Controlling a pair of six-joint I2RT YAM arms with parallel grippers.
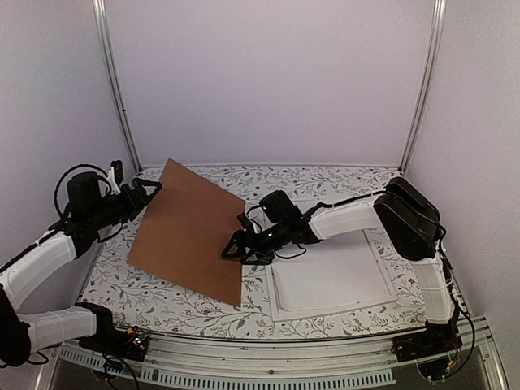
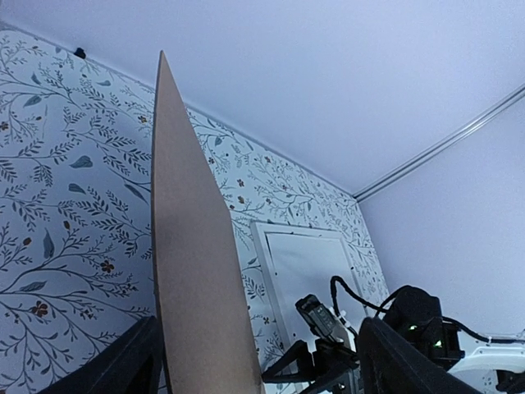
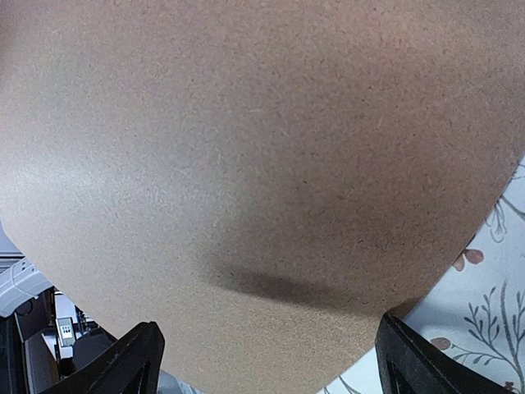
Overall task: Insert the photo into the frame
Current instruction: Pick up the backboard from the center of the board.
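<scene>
While the brown backing board (image 1: 191,231) sits tilted over the table (image 1: 325,175), left fingers (image 2: 123,365) straddle its raised far corner, spread wide, unclamped; right fingers (image 3: 410,353), equally spread, face its right edge. The frame (image 1: 333,280) lies flat beneath right arm.

My two arms are pretty much twins tbh. The left arm (image 1: 36,264) and right arm (image 1: 345,218) both have smooth white shells on the long links and chunky black housings at the joints. The biggest black housing (image 1: 410,219) is on the right one, over at the far right. A thin black cable (image 1: 75,172) loops above my left wrist, and another runs along the right forearm. The left gripper (image 1: 149,189) and right gripper (image 1: 233,249) are all black, with flat wedge-shaped fingers (image 3: 123,365). My left wrist cam also catches little green lights (image 2: 408,327) on the right arm's black wrist.
</scene>
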